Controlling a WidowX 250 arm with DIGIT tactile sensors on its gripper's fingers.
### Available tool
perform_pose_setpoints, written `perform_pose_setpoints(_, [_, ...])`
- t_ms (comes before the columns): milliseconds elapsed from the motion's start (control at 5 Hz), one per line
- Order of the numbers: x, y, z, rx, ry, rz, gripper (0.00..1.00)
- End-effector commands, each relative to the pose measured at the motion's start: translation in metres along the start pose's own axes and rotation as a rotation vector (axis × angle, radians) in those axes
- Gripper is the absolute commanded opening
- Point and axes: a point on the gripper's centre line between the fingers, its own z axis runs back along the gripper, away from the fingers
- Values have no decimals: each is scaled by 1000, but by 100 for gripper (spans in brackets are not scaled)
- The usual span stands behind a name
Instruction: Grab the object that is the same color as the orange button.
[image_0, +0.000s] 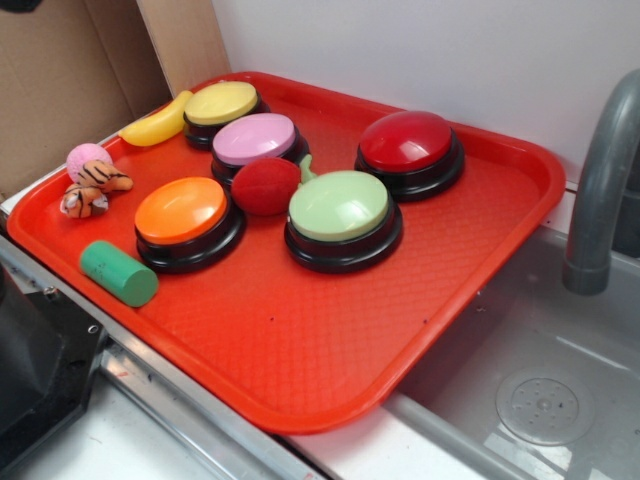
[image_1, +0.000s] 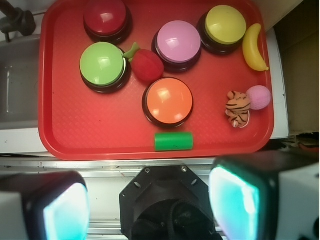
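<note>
A small plush tiger (image_0: 93, 187) (image_1: 238, 107), orange and whitish with black stripes, lies at the left edge of the red tray (image_0: 300, 340) (image_1: 65, 135), touching a fuzzy pink ball (image_0: 86, 158) (image_1: 259, 97). The orange button (image_0: 182, 212) (image_1: 169, 100) stands on its black base just right of the tiger in the exterior view. My gripper (image_1: 150, 205) hangs high above the tray's near edge, open, with nothing between its two pale fingers (image_1: 235, 200). It is not seen in the exterior view.
On the tray also stand yellow (image_0: 221, 103), pink (image_0: 255, 138), red (image_0: 407, 141) and light green (image_0: 339, 205) buttons, a yellow banana (image_0: 155, 125), a red plush fruit (image_0: 265, 186) and a green cylinder (image_0: 118, 272). A sink (image_0: 540, 390) with a grey faucet (image_0: 600, 190) lies to the right. Cardboard stands behind.
</note>
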Motion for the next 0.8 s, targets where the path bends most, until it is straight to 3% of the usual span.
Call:
perform_pose_setpoints(0, [0,0,0,0,0,0,100])
perform_pose_setpoints(200, [11,20,-1,21,-40,204,100])
perform_pose_setpoints(600, [24,65,-24,125,-92,599,100])
